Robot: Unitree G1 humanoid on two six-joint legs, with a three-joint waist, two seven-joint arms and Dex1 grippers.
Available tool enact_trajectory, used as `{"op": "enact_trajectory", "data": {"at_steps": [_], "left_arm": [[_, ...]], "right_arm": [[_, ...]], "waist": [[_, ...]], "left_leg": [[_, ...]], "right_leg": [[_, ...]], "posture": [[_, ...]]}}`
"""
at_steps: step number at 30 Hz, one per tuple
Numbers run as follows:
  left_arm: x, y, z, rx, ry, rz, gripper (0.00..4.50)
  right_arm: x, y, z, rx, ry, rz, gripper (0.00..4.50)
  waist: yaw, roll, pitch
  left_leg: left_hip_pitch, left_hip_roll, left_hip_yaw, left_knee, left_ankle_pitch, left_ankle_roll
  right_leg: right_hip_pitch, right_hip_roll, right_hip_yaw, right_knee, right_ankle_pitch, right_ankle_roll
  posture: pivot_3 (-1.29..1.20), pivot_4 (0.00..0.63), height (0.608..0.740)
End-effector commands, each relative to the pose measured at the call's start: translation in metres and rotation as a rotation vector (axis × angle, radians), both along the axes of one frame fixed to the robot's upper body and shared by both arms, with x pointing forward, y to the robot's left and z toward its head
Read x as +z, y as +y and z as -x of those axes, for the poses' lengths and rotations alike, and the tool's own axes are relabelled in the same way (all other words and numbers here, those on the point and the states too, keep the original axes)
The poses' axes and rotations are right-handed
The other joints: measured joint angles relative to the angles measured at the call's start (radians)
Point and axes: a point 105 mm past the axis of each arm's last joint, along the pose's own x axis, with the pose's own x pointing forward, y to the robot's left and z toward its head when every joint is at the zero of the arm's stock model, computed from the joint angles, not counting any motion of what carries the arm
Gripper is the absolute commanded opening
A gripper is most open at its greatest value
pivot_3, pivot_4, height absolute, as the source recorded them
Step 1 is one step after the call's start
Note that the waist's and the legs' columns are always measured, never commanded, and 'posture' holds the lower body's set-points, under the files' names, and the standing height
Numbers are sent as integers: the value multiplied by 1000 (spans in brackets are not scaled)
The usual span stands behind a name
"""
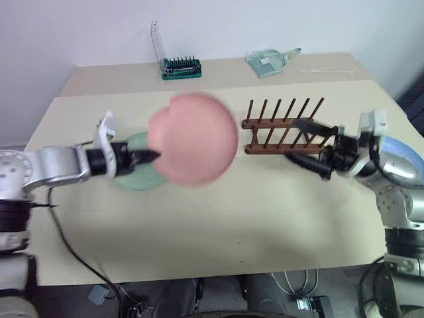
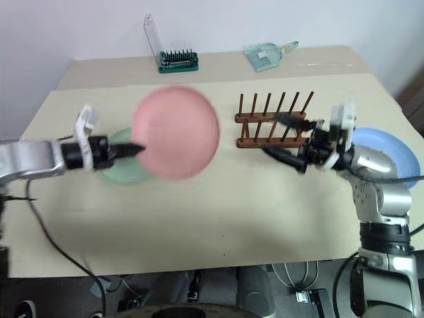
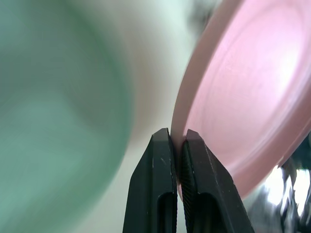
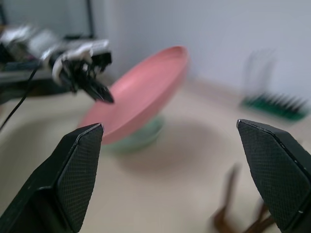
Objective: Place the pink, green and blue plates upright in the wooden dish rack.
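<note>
My left gripper (image 1: 154,157) is shut on the rim of the pink plate (image 1: 195,139) and holds it tilted in the air over the table's middle-left. The wrist view shows the two fingers (image 3: 163,160) pinching the pink edge (image 3: 252,97). Under it the green plate (image 1: 136,175) lies flat on the table. To the right stands the wooden dish rack (image 1: 281,126), its pegs bare. My right gripper (image 1: 301,142) hovers open just right of the rack, one finger at each rail's end. The blue plate (image 2: 384,149) lies at the far right, partly behind my right arm.
A green bit holder with a clear lid (image 1: 180,66) and a clear plastic scoop (image 1: 268,61) sit at the table's back edge. A black cable (image 1: 73,245) hangs off the front left corner. A thin clear stick (image 1: 328,69) lies at the back right.
</note>
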Motion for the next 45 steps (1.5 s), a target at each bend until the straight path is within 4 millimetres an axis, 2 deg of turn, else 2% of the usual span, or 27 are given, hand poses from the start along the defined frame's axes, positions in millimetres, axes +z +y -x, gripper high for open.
{"op": "enact_trajectory", "data": {"at_steps": [1, 2, 4, 6, 8, 10, 12, 17, 21, 23, 29, 34, 42, 43, 45], "left_arm": [[46, 1, -23, 220, -220, 129, 62], [49, -3, -31, 275, -251, 166, 62], [55, -11, -42, 349, -268, 280, 62], [54, -16, -54, 424, -285, 294, 62], [57, -23, -64, 477, -292, 363, 62], [67, -34, -71, 493, -320, 431, 62], [76, -43, -73, 490, -362, 444, 62], [87, -67, -73, 468, -398, 501, 62], [88, -89, -65, 427, -420, 470, 62], [87, -97, -61, 407, -425, 469, 62], [88, -113, -56, 369, -451, 406, 62], [87, -114, -53, 358, -497, 328, 62], [85, -125, -44, 314, -547, 228, 62], [88, -127, -42, 303, -577, 243, 0], [90, -128, -40, 306, -615, 225, 0]], "right_arm": [[37, -6, -14, -160, -185, -62, 4500], [45, -3, -19, -226, -258, -37, 4500], [52, 11, -22, -251, -355, 43, 4500], [53, 29, -25, -297, -484, 162, 4500], [50, 54, -24, -273, -567, 243, 4500], [41, 81, -22, -253, -690, 401, 4500], [30, 92, -25, -264, -818, 575, 4500], [27, 95, -48, -412, -1034, 793, 4500], [48, 89, -59, -554, -1191, 837, 4500], [51, 91, -63, -578, -1248, 862, 4500], [57, 100, -73, -602, -1300, 872, 4500], [51, 102, -87, -605, -1276, 925, 4500], [51, 102, -97, -634, -1235, 925, 4500], [50, 102, -97, -629, -1225, 919, 3960], [48, 103, -97, -618, -1218, 917, 3162]], "waist": [[1, 1, -1], [2, 1, -1], [6, 1, -1], [5, 0, -1], [4, 0, -1], [6, 0, -1], [5, 0, -1], [6, 0, -1], [6, -1, 0], [6, -1, 0], [4, -2, 0], [4, -2, 0], [4, -2, 0], [4, -2, 0], [3, -2, 0]], "left_leg": [[0, 0, 1, 0, 0, 0], [0, 0, 1, -1, 0, 0], [0, 0, 2, -1, 0, 0], [-1, 0, 3, -1, 0, 0], [-1, 0, 3, -1, 0, 0], [-1, 0, 3, -1, 0, 0], [-2, 0, 3, -1, 0, 0], [-2, 0, 4, -1, 0, 1], [-2, 0, 3, -1, 0, 1], [-2, 0, 3, -1, 0, 1], [-2, 0, 4, -2, 0, 1], [-2, 1, 4, -3, 0, 1], [-2, 1, 3, -3, 0, 1], [-2, 1, 3, -3, 0, 1], [-2, 1, 3, -3, 0, 1]], "right_leg": [[0, 0, 0, 0, 0, 0], [0, 0, 0, -1, 0, 0], [0, 0, 0, -3, 0, 0], [0, 0, 0, -4, 0, 0], [0, 1, 0, -5, 0, 0], [0, 1, 0, -5, 1, 0], [0, 2, 0, -7, 1, 1], [2, 2, 0, -12, 3, 2], [3, 4, 0, -13, 3, 2], [3, 4, 0, -13, 4, 1], [3, 5, 0, -14, 4, 1], [3, 6, 0, -15, 4, 0], [3, 6, 0, -15, 4, 0], [3, 6, 0, -15, 4, 0], [3, 6, 0, -15, 4, 0]], "posture": [[0, 150, 740], [0, 150, 740], [0, 150, 740], [0, 150, 740], [0, 150, 740], [0, 150, 740], [0, 150, 740], [0, 150, 740], [0, 150, 740], [0, 150, 740], [0, 150, 740], [0, 150, 740], [0, 150, 740], [0, 150, 740], [0, 150, 740]]}}
